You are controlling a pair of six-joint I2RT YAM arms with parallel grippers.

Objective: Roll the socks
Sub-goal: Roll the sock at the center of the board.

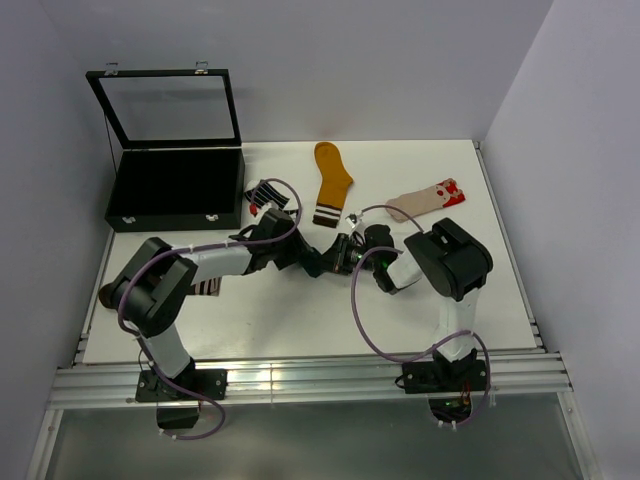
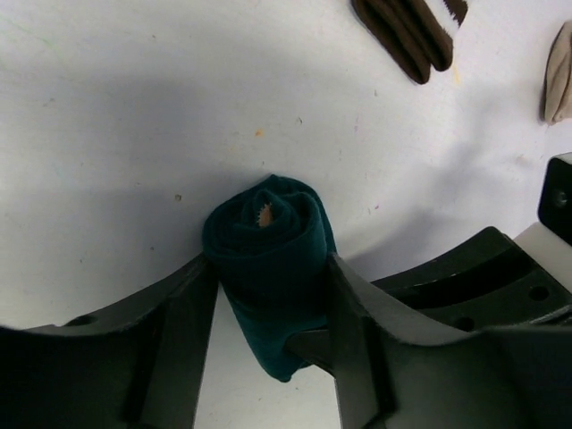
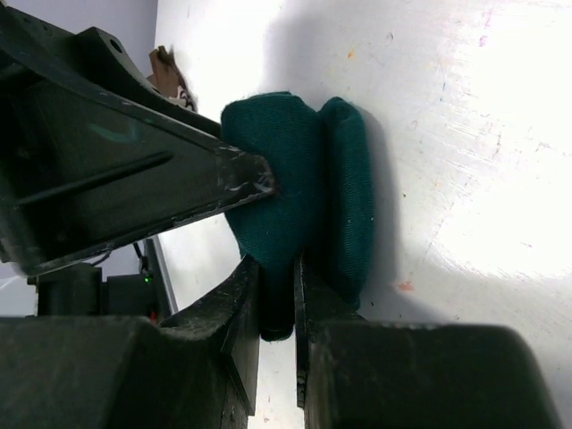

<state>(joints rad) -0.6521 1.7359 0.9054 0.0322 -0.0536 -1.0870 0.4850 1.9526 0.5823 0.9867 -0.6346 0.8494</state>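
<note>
The teal sock (image 2: pixel 268 241) is wound into a tight roll and sits on the white table (image 1: pixel 300 330) at the centre of the top view, where the two arms meet. It is almost hidden there by the hands. In the left wrist view the spiral end of the roll faces the camera, with a small pale fleck at its core. The roll's long axis runs from the middle of the frame down toward the lower edge, and a loose tail of fabric hangs out at the bottom.

The left hand (image 2: pixel 268 268) is about half open. Its two fingers (image 2: pixel 179 331) touch the roll on either side and hold it between them. In the right wrist view the roll shows as two rounded lobes standing upright in the frame. The right hand (image 3: pixel 277 268) comes in from the lower edge, its jaws narrow and pinched on a fold of the teal fabric.

In the upper middle of the top view lies the mustard sock (image 1: pixel 331 175), its long axis up and down, with the brown stripe-edged cuff at the lower end. To its right is the beige sock (image 1: pixel 420 203), lying slantwise with its red-white end toward the upper right. To its left is the striped sock (image 1: pixel 268 192), just beside the open black case (image 1: pixel 175 190) at upper left.
</note>
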